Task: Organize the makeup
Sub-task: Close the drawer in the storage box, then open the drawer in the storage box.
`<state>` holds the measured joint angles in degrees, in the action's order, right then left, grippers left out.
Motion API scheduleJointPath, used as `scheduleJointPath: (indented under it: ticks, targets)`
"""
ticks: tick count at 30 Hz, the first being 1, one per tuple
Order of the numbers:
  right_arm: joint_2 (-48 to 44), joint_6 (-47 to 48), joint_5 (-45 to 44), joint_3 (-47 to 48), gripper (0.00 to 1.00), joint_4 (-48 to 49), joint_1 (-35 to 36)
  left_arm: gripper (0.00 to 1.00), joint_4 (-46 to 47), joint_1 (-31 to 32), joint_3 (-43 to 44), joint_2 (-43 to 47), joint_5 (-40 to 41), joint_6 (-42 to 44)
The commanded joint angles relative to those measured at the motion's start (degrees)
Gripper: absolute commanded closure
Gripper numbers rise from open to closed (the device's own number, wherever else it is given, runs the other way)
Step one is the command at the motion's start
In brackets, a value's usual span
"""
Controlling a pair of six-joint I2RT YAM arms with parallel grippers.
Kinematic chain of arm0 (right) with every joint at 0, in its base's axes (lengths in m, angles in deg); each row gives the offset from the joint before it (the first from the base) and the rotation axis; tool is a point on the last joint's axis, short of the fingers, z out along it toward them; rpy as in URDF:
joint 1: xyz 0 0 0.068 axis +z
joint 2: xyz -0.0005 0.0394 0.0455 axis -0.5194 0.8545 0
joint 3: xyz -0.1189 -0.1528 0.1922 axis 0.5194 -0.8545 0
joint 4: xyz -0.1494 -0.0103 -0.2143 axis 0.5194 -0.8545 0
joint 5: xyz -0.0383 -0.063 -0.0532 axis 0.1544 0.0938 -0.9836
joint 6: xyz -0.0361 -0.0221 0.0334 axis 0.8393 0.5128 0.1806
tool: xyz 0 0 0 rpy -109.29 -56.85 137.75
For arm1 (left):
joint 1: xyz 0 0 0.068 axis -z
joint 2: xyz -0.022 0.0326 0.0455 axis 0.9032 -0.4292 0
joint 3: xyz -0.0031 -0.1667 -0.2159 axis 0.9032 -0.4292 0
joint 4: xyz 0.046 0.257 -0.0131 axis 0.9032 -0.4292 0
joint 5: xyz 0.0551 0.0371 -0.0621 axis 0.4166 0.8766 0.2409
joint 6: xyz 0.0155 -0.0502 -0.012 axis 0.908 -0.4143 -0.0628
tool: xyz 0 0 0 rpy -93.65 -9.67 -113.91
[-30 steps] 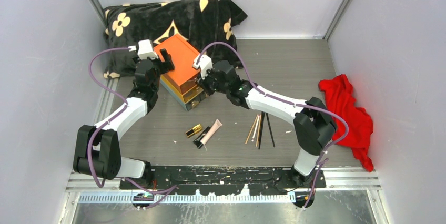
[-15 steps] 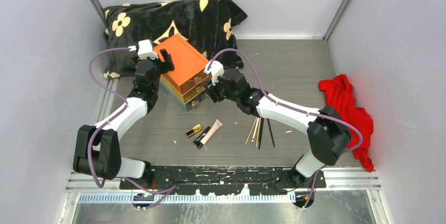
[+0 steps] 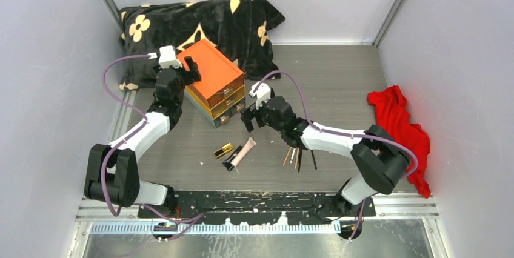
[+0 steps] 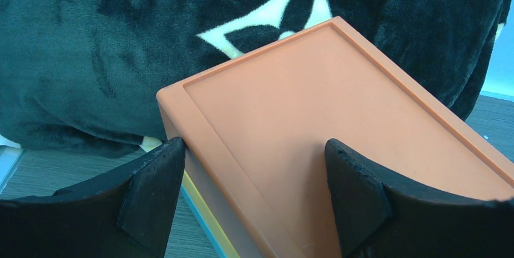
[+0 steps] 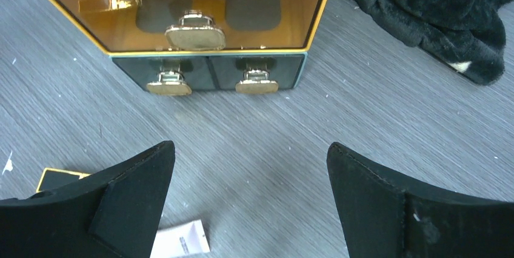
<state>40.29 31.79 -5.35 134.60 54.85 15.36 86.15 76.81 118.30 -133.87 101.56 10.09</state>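
Withdrawn from the drawer box (image 3: 215, 85), the right gripper (image 3: 245, 119) is seen spread wide over bare table (image 3: 339, 82); its wrist view shows the drawers shut. The box's rear corner is straddled by the left gripper (image 4: 254, 155), grip unclear. Lipstick (image 3: 223, 150), pink tube (image 3: 245, 151) and brushes (image 3: 290, 156) are left between box and arm bases

The strip of worktop (image 3: 339, 76) just in front of the drawer box (image 3: 213, 85) is free, and your right claw (image 5: 251, 149), spread wide, fits there. Close by lie a lipstick (image 3: 223, 149), a pink tube (image 3: 245, 149) and brushes (image 3: 297, 156). A black blanket (image 3: 200, 22) blocks the way behind the box. Your left claw (image 4: 251, 149) straddles the box's back corner. A red cloth (image 3: 403, 128) fills the right side.
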Motion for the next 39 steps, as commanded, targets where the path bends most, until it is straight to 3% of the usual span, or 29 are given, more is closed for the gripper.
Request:
scheduleJointPath:
  ticks: [1, 7, 16, 33, 39]
  targets:
    - [2.6, -1.4, 0.2, 2.3, 0.0, 9.7, -0.2, 0.19, -16.9, 1.4, -3.3, -4.2, -7.4, 2.6]
    - [6.3, 0.3, 3.7, 2.5, 0.0, 18.0, -0.2, 0.19, -16.9, 1.4, -3.2, -4.2, -7.4, 2.6]
    - [13.8, -0.8, 9.8, 10.0, 0.05, 19.4, -0.1, 0.2, -17.0, 1.4, -3.2, -4.3, -7.4, 2.6]
    - [19.1, -0.8, 9.6, 15.0, 0.08, 19.7, -0.1, 0.2, -17.0, 1.3, -3.2, -4.3, -7.4, 2.6]
    - [19.9, -2.4, 7.6, 15.7, 0.15, 21.2, -0.1, 0.2, -17.0, 1.3, -3.2, -4.4, -7.4, 2.6]
